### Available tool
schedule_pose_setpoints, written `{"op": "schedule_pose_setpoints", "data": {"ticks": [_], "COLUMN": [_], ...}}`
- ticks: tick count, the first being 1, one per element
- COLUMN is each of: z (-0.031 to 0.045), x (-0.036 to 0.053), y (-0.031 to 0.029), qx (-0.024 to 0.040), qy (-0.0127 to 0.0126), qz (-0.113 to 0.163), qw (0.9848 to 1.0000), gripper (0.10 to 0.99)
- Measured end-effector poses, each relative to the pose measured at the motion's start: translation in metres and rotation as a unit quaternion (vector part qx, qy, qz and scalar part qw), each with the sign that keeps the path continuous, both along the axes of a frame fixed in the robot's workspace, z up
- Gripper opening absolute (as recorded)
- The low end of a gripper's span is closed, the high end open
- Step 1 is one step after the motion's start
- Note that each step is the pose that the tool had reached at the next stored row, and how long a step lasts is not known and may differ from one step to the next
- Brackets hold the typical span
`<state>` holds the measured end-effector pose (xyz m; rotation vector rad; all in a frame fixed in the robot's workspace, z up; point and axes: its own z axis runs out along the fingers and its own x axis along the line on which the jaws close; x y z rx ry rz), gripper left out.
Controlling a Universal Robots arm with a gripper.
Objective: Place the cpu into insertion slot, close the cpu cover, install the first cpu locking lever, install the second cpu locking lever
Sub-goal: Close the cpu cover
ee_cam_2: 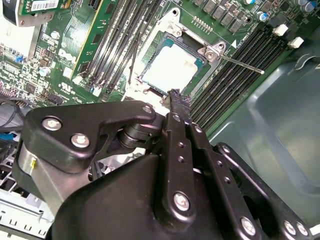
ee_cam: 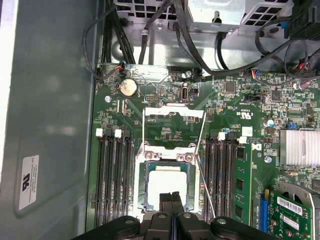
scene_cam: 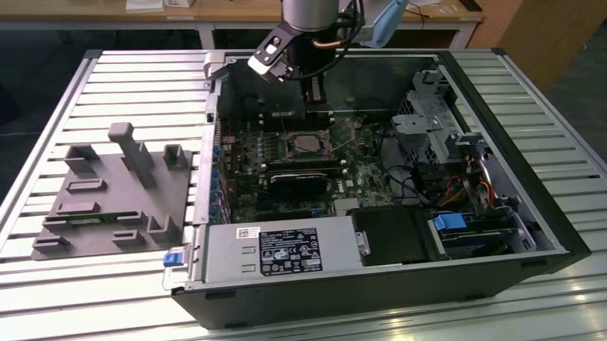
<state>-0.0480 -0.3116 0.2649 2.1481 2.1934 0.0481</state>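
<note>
So the claw (ee_cam: 171,198) is sitting right at the edge of the cpu (ee_cam: 167,177)
Exterior view, left to right: grey fixture plate (scene_cam: 95,206), then the open PC case (scene_cam: 379,302). Inside, the claw's fingers are pinched together and empty. The cpu lies in the insertion slot (ee_cam: 140,170), and the cpu cover (ee_cam: 175,111) is flipped up.

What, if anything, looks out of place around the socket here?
Nothing spilled or broken. One thin locking lever juts free, unlatched, beside the insertion slot, where the cpu lies flat. The shut gripper hangs at the slot's edge.
</note>
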Motion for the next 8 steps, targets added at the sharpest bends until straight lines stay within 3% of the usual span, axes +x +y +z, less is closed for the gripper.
{"op": "schedule_pose_setpoints", "data": {"ticks": [8], "z": [0.0111], "x": [0.0], "y": [0.0], "qx": [-0.0001], "qy": [0.0], "qz": [0.0], "qw": [1.0], "gripper": [0.102]}}
